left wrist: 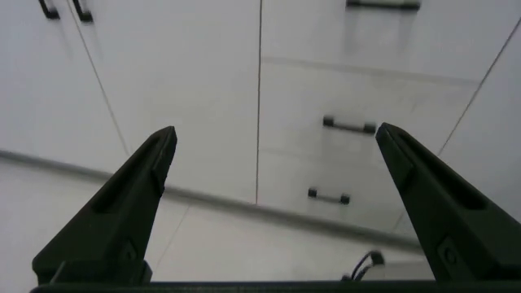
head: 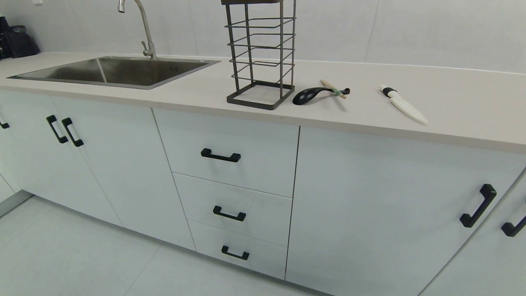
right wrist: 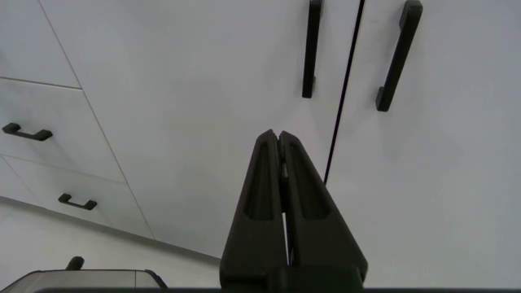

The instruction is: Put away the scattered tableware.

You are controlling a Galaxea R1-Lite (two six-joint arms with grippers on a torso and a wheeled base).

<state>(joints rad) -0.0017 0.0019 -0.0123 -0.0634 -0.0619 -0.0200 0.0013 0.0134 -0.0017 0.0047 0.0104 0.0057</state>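
On the counter [head: 370, 111] lie a black spoon [head: 309, 95], a wooden-handled utensil [head: 333, 89] crossing its handle, and a white knife with a black band [head: 402, 104] further right. A black wire rack [head: 261, 53] stands upright to the left of the spoon. My left gripper [left wrist: 275, 137] is open, low in front of the white cabinet drawers [left wrist: 350, 126], holding nothing. My right gripper [right wrist: 280, 140] is shut with nothing between its fingers, facing the cabinet doors [right wrist: 203, 98].
A steel sink [head: 119, 70] with a tap [head: 141, 24] sits at the counter's left. Below are drawers with black handles [head: 220, 156] and doors with black handles [head: 478, 205]. Grey tiled floor [head: 61, 255] lies in front.
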